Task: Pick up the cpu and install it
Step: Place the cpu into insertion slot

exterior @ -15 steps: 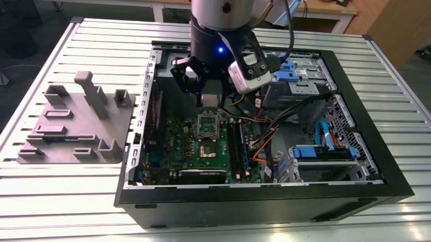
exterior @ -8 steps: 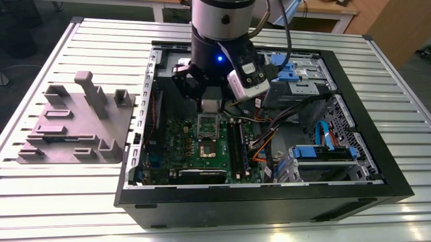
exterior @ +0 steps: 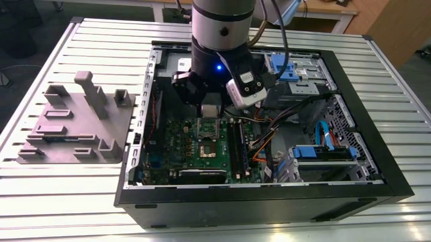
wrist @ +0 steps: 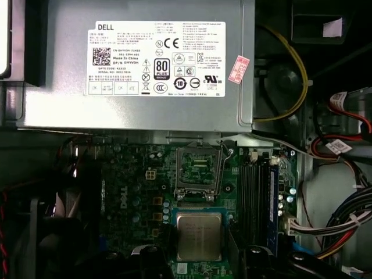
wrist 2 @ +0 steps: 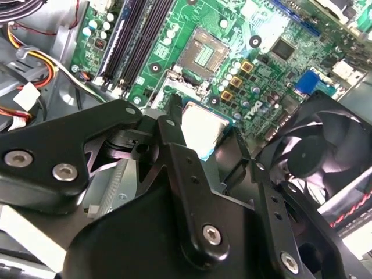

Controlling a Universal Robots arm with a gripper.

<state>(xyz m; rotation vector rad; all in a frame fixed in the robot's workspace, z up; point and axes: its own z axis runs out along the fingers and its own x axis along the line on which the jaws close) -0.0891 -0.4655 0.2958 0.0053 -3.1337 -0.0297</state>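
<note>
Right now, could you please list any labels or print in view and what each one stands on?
On the power supply, a white label: maker's logo, code square, certification marks; its fine lines are too small to read.
On the pink sticker by it: blurred, unreadable.
On the motherboard: a white printed logo.
On the cpu: faint engraving, too small to read.

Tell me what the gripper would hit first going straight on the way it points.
Most likely the motherboard: the gripper, shut on the cpu, points down at the board, and in the first wrist view the empty socket lies beside the chip, not under it. Depth is unclear.
</note>
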